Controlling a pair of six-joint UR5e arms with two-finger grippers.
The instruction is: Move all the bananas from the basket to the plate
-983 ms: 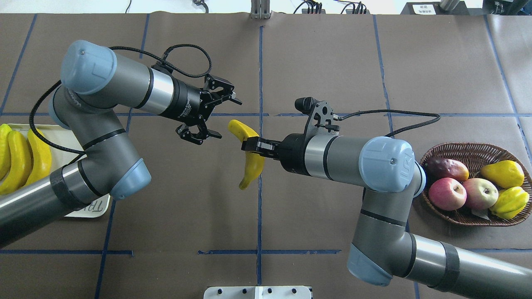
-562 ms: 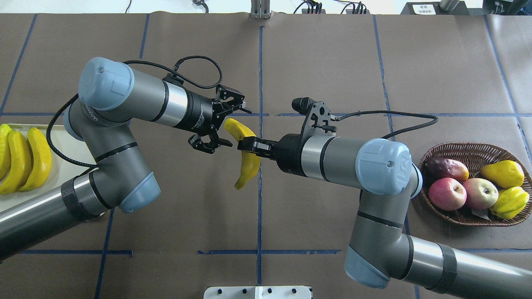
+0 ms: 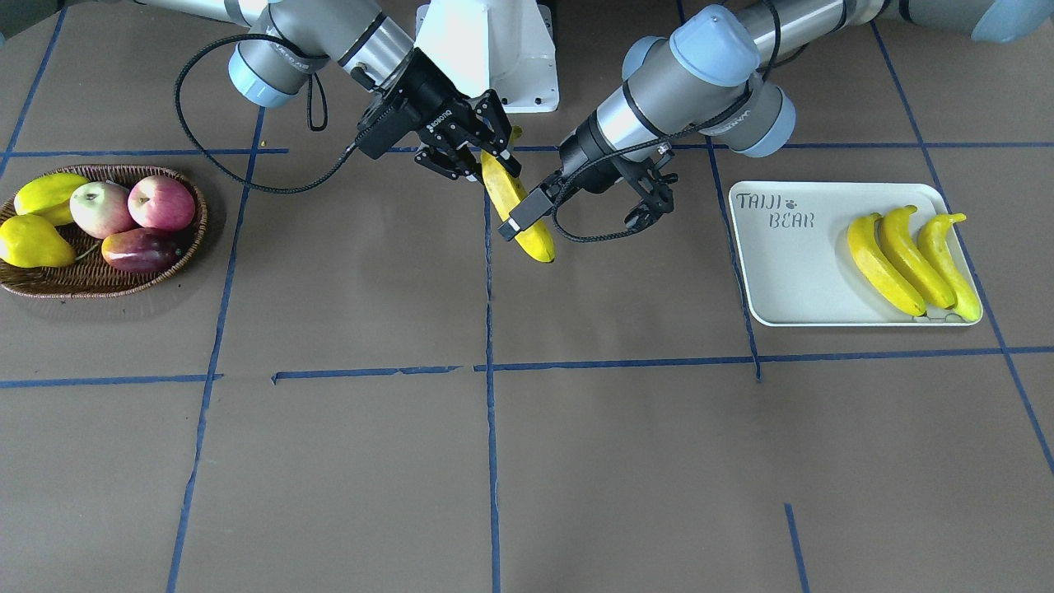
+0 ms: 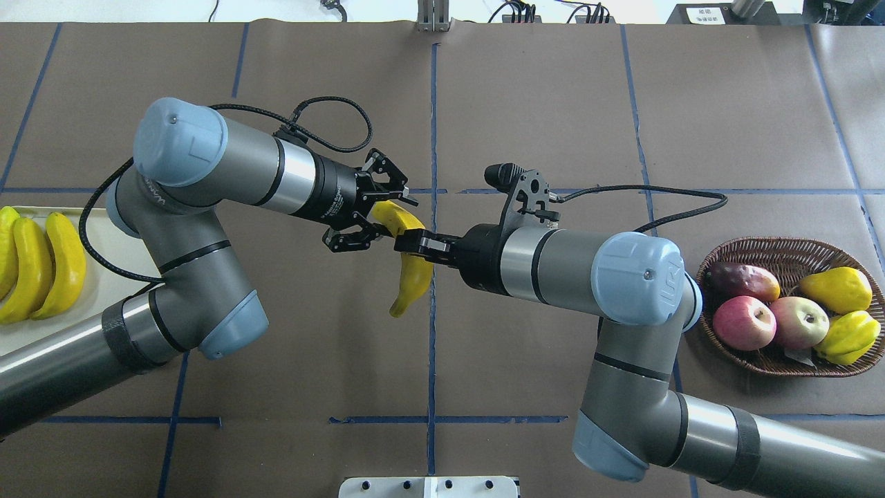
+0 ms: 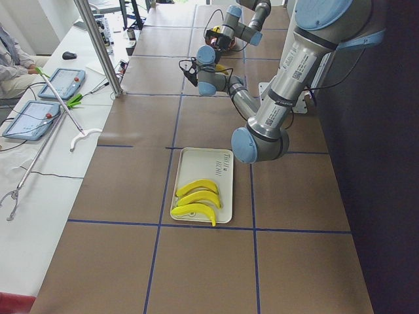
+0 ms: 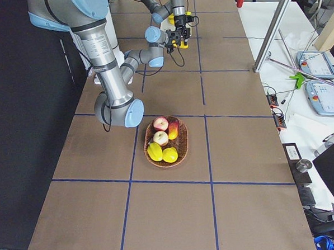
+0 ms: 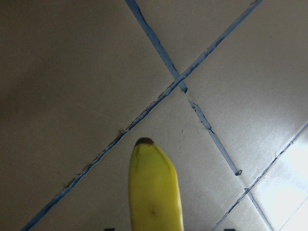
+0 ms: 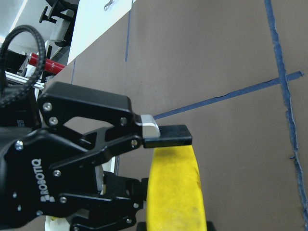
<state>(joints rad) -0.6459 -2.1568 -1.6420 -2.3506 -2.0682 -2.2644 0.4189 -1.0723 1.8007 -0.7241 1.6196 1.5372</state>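
Closing the last of the gap, the left gripper (image 4: 388,220) now has its spread jaws straddling the upper end of the banana (image 4: 413,280), where a second ago it hung well apart from the fruit. The right gripper (image 4: 409,246) has edged a little toward its partner and remains clamped across the banana's middle, holding it in the air over the central blue tape line (image 4: 431,360) with the lower tip pointing down toward the robot. From the right wrist camera one black pad of the left gripper sits just at the banana's end, but the other finger stands clearly off it, so I judge the left jaws have not yet pinched. This looks like a mid-air handover at the point of exchange. Three bananas (image 3: 906,259) already lie side by side on the plate (image 3: 782,272), and the basket (image 3: 82,284) shows only apples (image 3: 160,202), a pear (image 3: 29,243) and other fruit, so this is probably the last one to move. What remains is for the left jaws to clench before the right ones let go; the skin is glossy and the hold is near one end, so the fruit could swing or slip if the release comes early.
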